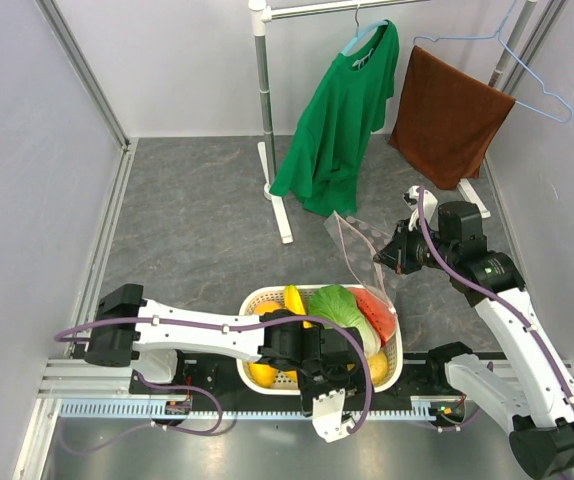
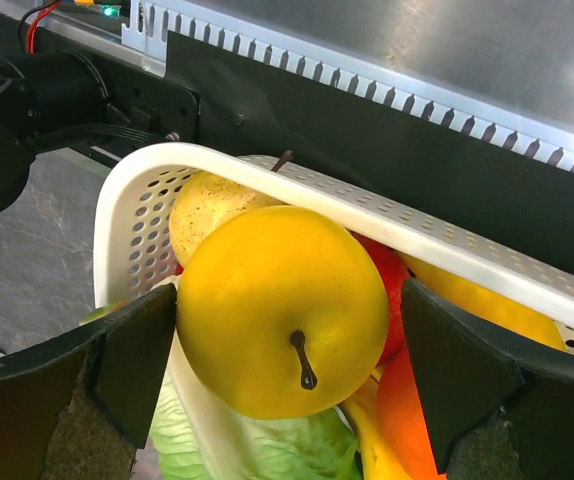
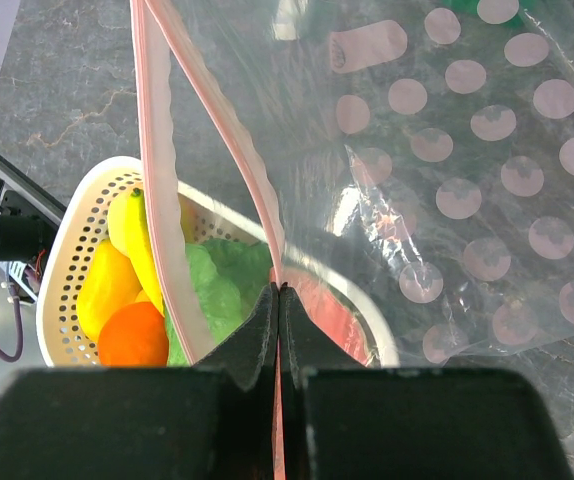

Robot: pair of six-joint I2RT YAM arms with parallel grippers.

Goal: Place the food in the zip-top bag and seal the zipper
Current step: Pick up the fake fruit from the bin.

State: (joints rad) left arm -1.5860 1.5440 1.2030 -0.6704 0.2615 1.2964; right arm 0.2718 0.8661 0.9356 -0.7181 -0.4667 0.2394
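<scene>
Above the basket (image 3: 55, 250), right pincer (image 3: 278, 292) clamps zipper (image 3: 216, 110).

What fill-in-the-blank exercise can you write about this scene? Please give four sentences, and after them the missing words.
1. The right gripper, jaws shut, holds the zip-top bag by its ___ zipper.
2. The left gripper has its jaws on either side of a round ___ fruit.
3. The lettuce lies in the ___ basket.
4. Behind, beside the brown towel, hangs a ___ T-shirt.

Missing words: pink; yellow; white; green.
</scene>
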